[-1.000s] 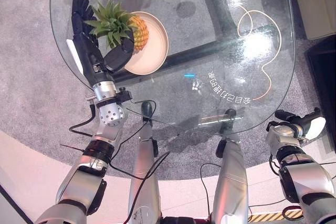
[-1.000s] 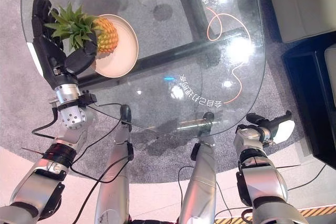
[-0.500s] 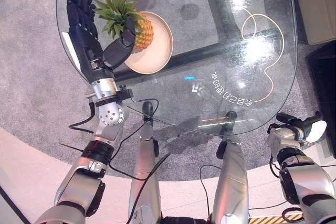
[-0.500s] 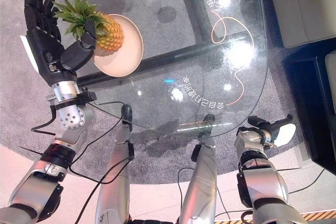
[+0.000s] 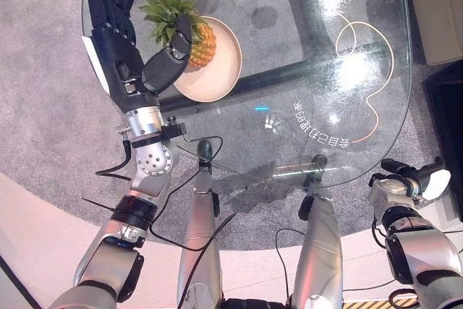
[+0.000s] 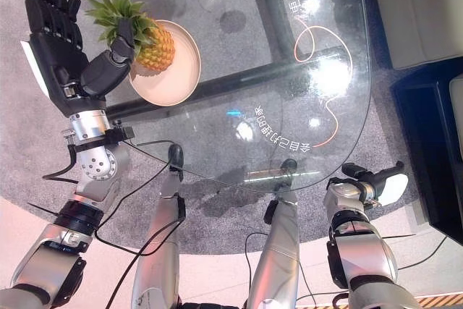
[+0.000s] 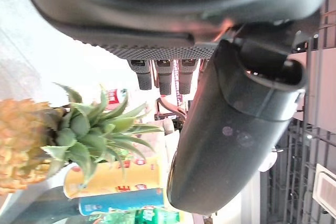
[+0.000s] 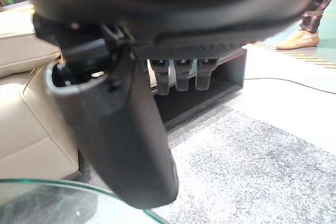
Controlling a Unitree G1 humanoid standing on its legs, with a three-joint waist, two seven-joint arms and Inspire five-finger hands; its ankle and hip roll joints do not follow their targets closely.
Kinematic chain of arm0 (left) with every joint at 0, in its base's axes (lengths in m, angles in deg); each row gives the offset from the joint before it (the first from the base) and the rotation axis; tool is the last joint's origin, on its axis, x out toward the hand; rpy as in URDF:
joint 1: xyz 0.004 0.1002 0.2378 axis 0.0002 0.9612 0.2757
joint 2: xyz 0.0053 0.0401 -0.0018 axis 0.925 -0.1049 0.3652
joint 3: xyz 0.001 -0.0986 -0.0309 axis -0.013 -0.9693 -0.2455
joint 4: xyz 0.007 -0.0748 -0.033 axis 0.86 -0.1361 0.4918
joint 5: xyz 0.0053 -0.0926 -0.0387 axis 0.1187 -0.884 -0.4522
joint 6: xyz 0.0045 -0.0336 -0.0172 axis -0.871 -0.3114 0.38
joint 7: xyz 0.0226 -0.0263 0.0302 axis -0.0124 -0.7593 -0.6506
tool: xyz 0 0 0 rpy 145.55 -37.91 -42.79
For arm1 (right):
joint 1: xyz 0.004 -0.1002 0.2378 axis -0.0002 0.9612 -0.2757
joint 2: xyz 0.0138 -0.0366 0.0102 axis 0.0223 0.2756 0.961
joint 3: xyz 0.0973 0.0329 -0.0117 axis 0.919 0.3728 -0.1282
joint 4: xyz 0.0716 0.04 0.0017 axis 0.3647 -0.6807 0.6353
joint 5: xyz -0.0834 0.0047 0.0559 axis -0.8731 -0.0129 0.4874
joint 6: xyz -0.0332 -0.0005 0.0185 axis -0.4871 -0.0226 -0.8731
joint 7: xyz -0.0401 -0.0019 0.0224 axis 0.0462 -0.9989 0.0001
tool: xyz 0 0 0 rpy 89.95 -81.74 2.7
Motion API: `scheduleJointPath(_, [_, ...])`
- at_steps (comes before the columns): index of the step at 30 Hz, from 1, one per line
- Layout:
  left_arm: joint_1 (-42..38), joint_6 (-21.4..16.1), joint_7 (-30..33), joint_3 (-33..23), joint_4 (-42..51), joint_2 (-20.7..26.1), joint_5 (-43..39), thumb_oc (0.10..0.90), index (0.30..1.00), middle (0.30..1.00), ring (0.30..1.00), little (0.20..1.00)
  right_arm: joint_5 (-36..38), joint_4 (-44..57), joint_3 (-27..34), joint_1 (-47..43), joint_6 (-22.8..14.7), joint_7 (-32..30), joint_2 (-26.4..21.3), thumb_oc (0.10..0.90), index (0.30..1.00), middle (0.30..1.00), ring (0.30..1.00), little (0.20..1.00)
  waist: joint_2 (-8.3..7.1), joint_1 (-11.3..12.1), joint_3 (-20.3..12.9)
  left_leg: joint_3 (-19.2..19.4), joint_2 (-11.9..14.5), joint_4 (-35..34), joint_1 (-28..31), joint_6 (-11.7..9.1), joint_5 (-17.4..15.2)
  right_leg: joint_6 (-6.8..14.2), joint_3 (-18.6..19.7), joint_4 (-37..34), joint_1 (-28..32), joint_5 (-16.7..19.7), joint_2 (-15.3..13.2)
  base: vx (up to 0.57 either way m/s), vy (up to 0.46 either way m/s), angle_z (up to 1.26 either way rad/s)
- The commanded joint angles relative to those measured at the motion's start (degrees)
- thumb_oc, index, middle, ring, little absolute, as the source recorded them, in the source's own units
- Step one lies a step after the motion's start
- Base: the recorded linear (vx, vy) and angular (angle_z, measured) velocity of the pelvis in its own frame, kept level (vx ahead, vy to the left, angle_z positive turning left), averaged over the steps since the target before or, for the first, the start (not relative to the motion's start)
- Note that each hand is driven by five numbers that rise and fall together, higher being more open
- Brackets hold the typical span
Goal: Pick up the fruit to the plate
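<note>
Left eye view shows the pineapple [image 5: 195, 37] standing on the plate [image 5: 221, 70] beside the left hand [image 5: 119, 41], fingers straight and holding nothing, whose thumb beside the leafy crown could tip it onto the worktop [image 5: 311, 56].

Pineapple [image 5: 189, 34] standing on plate [image 5: 224, 56]
</note>
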Motion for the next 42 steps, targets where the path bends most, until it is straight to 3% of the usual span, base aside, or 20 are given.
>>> scheduleJointPath(1, [-3.2, -3.57, 0.41, -2.97, 7.07, 1.64, 3.33, 0.8, 0.9, 0.9, 0.9, 0.9, 2.19, -0.04, 2.91, 4.37, -2.15, -2.78, -3.72, 0.8, 0.9, 0.9, 0.9, 0.9, 0.86, 0.49, -1.04, 1.35, -0.93, 3.1, -0.33, 3.77, -4.82, -2.05, -7.37, -4.12, 1.95, 2.92, -1.03, 0.0, 0.0, 0.0])
scheduleJointPath(7, [-2.17, -1.67, -1.19, -4.51, 9.25, 2.73, 2.4, 0.8, 0.9, 0.9, 0.9, 0.9, 1.66, 0.16, 3.93, 6.38, -2.88, -2.71, -3.33, 0.8, 0.9, 0.9, 0.9, 0.9, 0.55, 0.56, -1.04, 1.5, -0.59, 2.07, 2.27, 3.62, -4.66, -1.77, -7.58, -5.25, 4.53, 3.16, -1.14, 0.0, 0.0, 0.0])
scheduleJointPath(13, [-0.92, 1.69, -2.83, -6.76, 9.55, 5.02, -1.38, 0.8, 0.9, 0.9, 0.9, 0.9, 1.23, 0.43, 5.46, 9.73, -3.5, -2.24, -3.36, 0.8, 0.9, 0.9, 0.9, 0.9, -0.08, 0.32, -1.04, 2.53, 0.01, -1.64, 8.81, 3.2, -3.23, -0.98, -7.59, -9.09, 11.05, 4.49, -1.53, 0.01, -0.002, 0.01])
scheduleJointPath(19, [3.25, 6.45, -6.6, -9.36, 4.3, 6.32, -5.0, 0.8, 0.9, 0.9, 0.9, 0.9, -0.01, 1.13, 7.01, 14.23, -3.03, -1.21, -2.02, 0.8, 0.9, 0.9, 0.9, 0.9, -0.29, 0.14, -1.04, 3.98, 0.35, -6.7, 18.3, 2.72, -2.19, -0.14, -7.1, -13.8, 20.54, 5.4, -1.87, 0.03, 0.012, -0.01])
scheduleJointPath(22, [8.02, 8.11, -7.88, -10.72, -3.21, 7.32, -4.49, 0.8, 0.9, 0.9, 0.9, 0.9, -0.96, 1.61, 8.34, 19.11, -3.4, 1.08, -1.15, 0.8, 0.9, 0.9, 0.9, 0.9, -0.15, -0.15, -1.04, 5.29, 0.66, -11.46, 26.7, 2.27, -1.09, 0.28, -7.24, -18.26, 29.25, 6.18, -1.86, 0.07, 0.057, -0.01])
scheduleJointPath(27, [14.96, 9.66, -11.74, -12.09, -15.88, 7.25, -4.7, 0.8, 0.9, 0.9, 0.9, 0.9, -2.83, 1.14, 9.81, 25.74, -3.47, 6.15, 0.58, 0.8, 0.9, 0.9, 0.9, 0.9, -0.59, -0.67, -6.06, 7.08, 0.88, -16.7, 34.14, 1.62, 0.31, 0.68, -8.45, -23.84, 37.6, 7.16, -1.57, 0.12, 0.046, 0.01])
scheduleJointPath(29, [19.46, 11.66, -14.54, -13.46, -23.03, 6.64, -4.68, 0.8, 0.9, 0.9, 0.9, 0.9, -4.73, 0.59, 9.71, 29.28, -1.23, 11.85, 1.64, 0.8, 0.9, 0.9, 0.9, 0.9, -0.99, -1.03, -9.89, 7.77, 1.28, -17.7, 36.94, 1.28, 0.78, 0.72, -8.99, -25.63, 40.74, 7.82, -1.45, 0.14, 0.044, 0.03])
scheduleJointPath(32, [22.78, 14.71, -17.54, -15.54, -28.92, 5.14, -4.17, 0.8, 0.9, 0.9, 0.9, 0.9, -5.75, -0.04, 9.14, 31.96, 1.13, 17.27, 3.12, 0.8, 0.9, 0.9, 0.9, 0.9, -1.23, -1.29, -12.92, 8.38, 1.87, -18.05, 39.16, 0.97, 0.82, 0.71, -9.66, -26.95, 43.37, 8.09, -1.3, 0.13, 0.024, -0.04])
scheduleJointPath(36, [27.02, 16.3, -21.98, -16.32, -38.73, 2.55, -1.23, 0.8, 0.9, 0.9, 0.9, 0.9, -8.71, -1.53, 7.81, 34.93, 4.46, 21.45, 5.11, 0.8, 0.9, 0.9, 0.9, 0.9, -1.62, -1.46, -17.76, 9.19, 2.91, -18.05, 42.1, 0.31, 0.56, 0.44, -10.83, -28.62, 47.47, 7.93, -0.81, 0.15, 0.008, -0.07])
scheduleJointPath(42, [29.11, 21.48, -32.82, -14.46, -48.12, 0.0, 0.87, 0.8, 0.9, 0.9, 0.9, 0.9, -12.1, -5.24, 7.3, 36.81, 10.1, 31.12, 5.41, 0.8, 0.9, 0.9, 0.9, 0.9, -1.56, -1.82, -22.05, 10.22, 3.92, -18.05, 45.01, -0.51, 0.34, 0.52, -12.07, -29.7, 51.04, 7.38, -0.57, 0.1, 0.029, -0.01])
